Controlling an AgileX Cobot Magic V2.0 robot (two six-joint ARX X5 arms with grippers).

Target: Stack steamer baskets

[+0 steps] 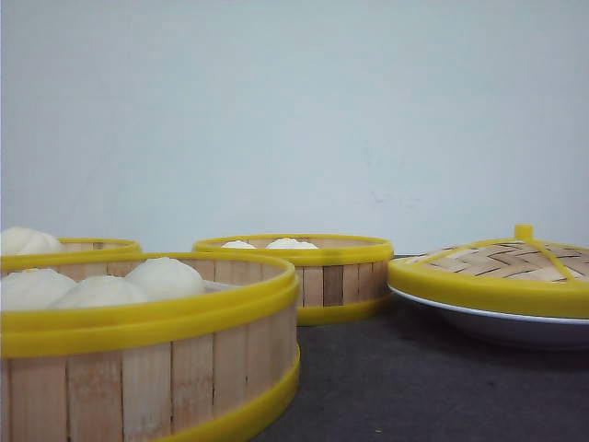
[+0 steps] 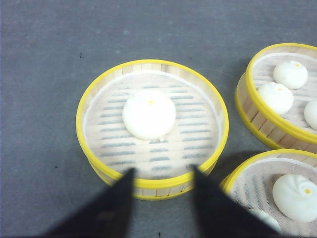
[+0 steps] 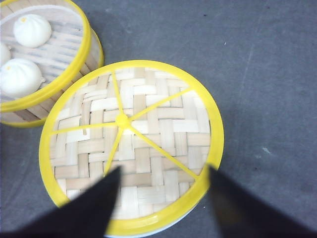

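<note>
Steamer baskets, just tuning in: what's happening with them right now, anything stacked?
Nothing is stacked yet. Three steamer baskets with buns sit apart on the table. The left gripper hovers open over the one-bun basket, holding nothing. The right gripper hovers open over the woven lid, which rests on a white plate.

A domed woven lid (image 1: 504,262) with yellow rim sits on a white plate (image 1: 502,328) on the dark grey counter (image 1: 414,387)
</note>
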